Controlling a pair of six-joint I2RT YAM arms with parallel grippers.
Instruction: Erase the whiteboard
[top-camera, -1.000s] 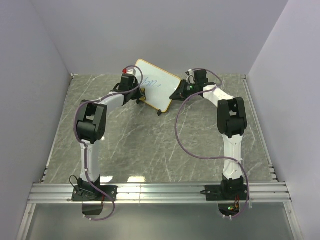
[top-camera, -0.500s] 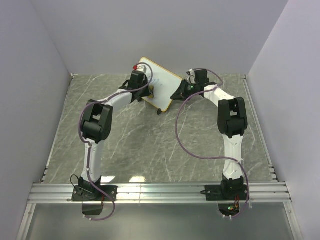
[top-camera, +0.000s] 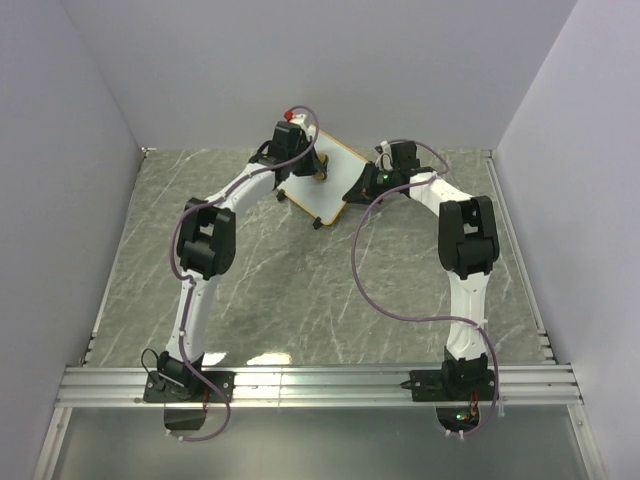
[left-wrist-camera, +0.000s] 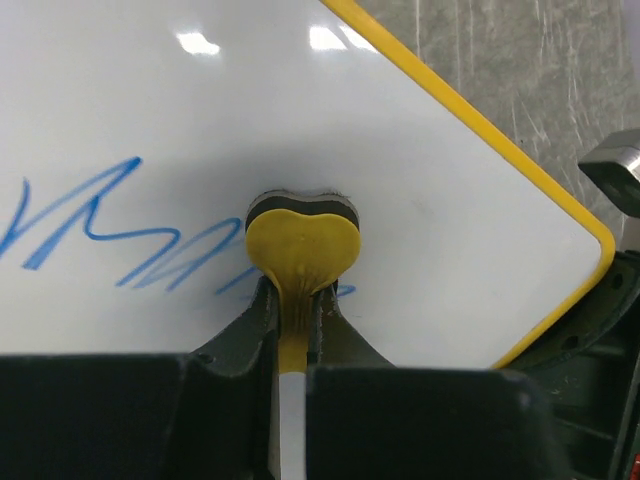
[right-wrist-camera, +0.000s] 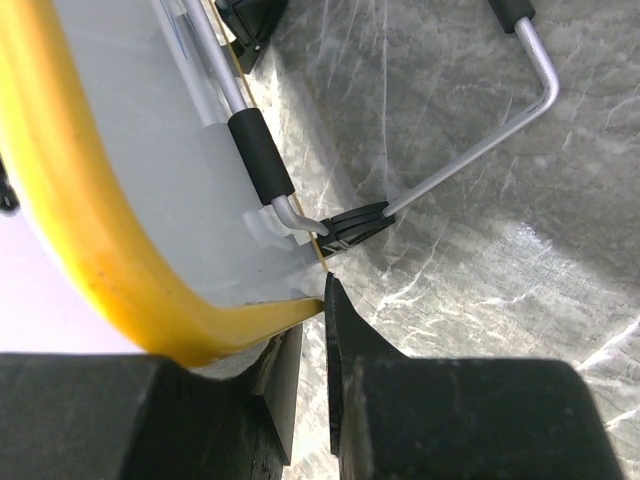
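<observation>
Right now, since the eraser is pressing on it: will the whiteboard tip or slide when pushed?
Likely stiff and light: the whiteboard is thin and slim-framed. Propped on a thin wire stand on the smooth marble table, it would probably skid or tip if pushed alone. The right gripper clamping its edge should steady it against the eraser in the left gripper.

Just above the left gripper (left-wrist-camera: 295, 305), the eraser (left-wrist-camera: 300, 238) covers part of the blue scribble (left-wrist-camera: 100, 215) — strokes to the claw's left run off the edge. Left of the right gripper (right-wrist-camera: 312, 335), the frame of the whiteboard (right-wrist-camera: 90, 250) is blurred and cropped.
</observation>
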